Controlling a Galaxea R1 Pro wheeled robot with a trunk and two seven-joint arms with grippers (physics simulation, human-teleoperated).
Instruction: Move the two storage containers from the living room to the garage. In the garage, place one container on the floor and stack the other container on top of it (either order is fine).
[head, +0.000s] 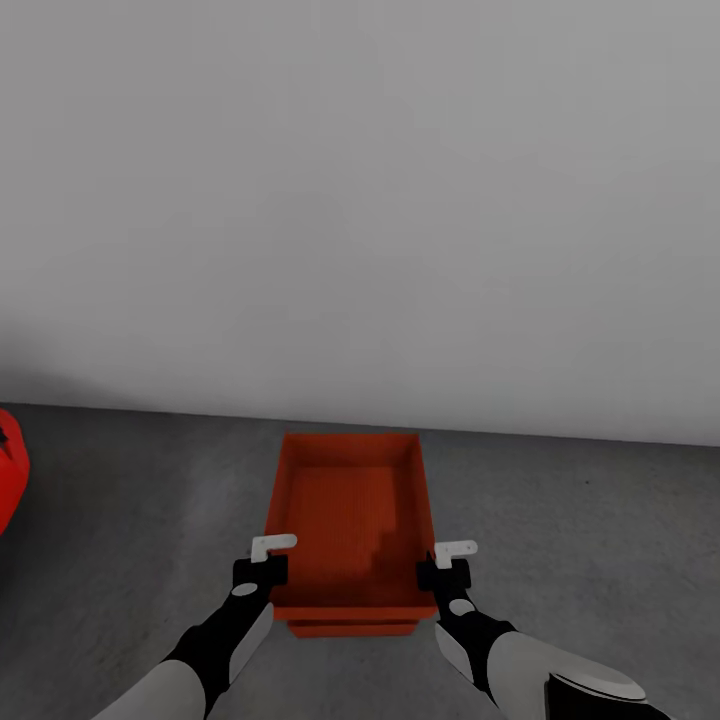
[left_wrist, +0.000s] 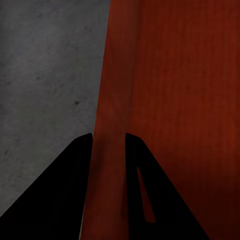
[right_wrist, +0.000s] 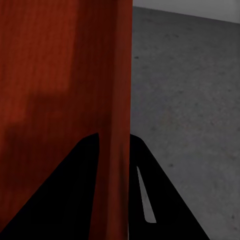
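Note:
An orange-red storage container sits open-topped in front of me over the grey concrete floor of the garage. Under its near end a sliver of a second orange-red container peeks out; I cannot tell whether the upper one rests on it or hangs just above. My left gripper is shut on the upper container's left wall. On the opposite wall my right gripper is shut. In each wrist view the two dark fingers straddle the thin red wall.
A plain white-grey wall rises close behind the containers. The edge of the red car shows at the far left. Bare concrete lies to both sides of the containers.

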